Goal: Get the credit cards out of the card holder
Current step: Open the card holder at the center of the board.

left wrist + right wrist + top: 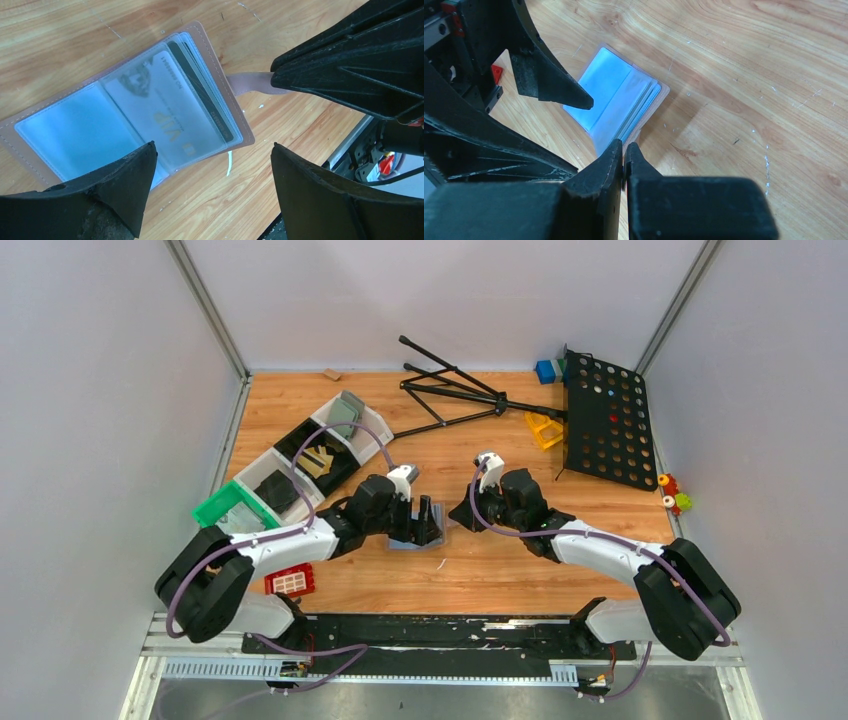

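- Holder [75, 132]: lies opened flat on the table [749, 75], directly beneath the left gripper [212, 150]. Its clear sleeves face up, inside a salmon-tan border.
- Cards [165, 110]: stacked in the sleeves of the page nearer the right gripper [624, 152]. The top one shows pale lettering through the plastic, and dark card edges fan out along that page's outer side. The other page looks empty.
- Left gripper: jaws spread wide, one finger over the holder's edge and the other beside it, nothing held. Whether the tips touch the sleeves cannot be told.
- Right gripper: just to the right of the left gripper, jaws closed tip to tip. The holder's tab [250, 84] runs straight into those tips in the left wrist view, so the tab is probably pinched there, anchoring the holder.
- Handling, cards: judged light, thin and stiff with slick faces. They should slide out along the sleeve rather than lift, and a pinch on the exposed short edge at the sleeve mouth looks the best hold.
- Handling, holder: judged light, soft and floppy. The sleeves are smooth and may cling to the cards, so the whole holder is likely to drag along unless it is held down.
- Risk: a wide pinch may take several fanned edges, or a sleeve with a card.
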Controlling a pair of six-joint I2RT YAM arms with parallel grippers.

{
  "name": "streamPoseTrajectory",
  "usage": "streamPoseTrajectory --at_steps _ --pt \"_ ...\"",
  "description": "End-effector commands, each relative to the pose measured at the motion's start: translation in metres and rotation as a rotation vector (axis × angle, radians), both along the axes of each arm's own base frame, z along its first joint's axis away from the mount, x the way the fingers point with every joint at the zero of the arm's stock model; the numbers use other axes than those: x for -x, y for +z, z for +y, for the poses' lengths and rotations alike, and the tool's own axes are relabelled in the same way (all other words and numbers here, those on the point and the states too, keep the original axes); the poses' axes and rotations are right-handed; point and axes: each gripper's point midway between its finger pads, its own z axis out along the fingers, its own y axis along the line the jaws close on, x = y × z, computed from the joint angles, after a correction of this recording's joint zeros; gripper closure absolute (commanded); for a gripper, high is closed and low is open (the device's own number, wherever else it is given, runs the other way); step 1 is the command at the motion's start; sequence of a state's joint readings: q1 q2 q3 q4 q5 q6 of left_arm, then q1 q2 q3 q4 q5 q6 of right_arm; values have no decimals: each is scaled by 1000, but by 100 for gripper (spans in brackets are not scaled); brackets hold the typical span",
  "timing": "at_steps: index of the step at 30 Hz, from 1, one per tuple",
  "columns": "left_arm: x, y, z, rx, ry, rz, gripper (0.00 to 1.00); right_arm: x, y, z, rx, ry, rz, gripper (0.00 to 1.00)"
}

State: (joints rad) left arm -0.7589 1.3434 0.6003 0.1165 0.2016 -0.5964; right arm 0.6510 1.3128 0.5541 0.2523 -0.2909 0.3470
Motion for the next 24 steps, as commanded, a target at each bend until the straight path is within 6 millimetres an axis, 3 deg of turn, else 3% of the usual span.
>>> streamPoseTrajectory --at_steps 1,7,16,19,24 --pt "-8 8 -15 4 -58 -37 11 -5 11 5 -46 6 -30 100" --pt "-14 -9 -6 -79 -12 -11 17 -4 11 6 -49 9 -27 100" --pt "-15 -20 1 -127 1 -1 28 -4 12 6 -51 10 -28 100" --pt "-14 -25 0 -128 -6 14 28 -4 12 6 -52 11 -28 100" --pt "-11 -29 -8 -94 -26 37 20 -3 12 6 -53 15 -27 100"
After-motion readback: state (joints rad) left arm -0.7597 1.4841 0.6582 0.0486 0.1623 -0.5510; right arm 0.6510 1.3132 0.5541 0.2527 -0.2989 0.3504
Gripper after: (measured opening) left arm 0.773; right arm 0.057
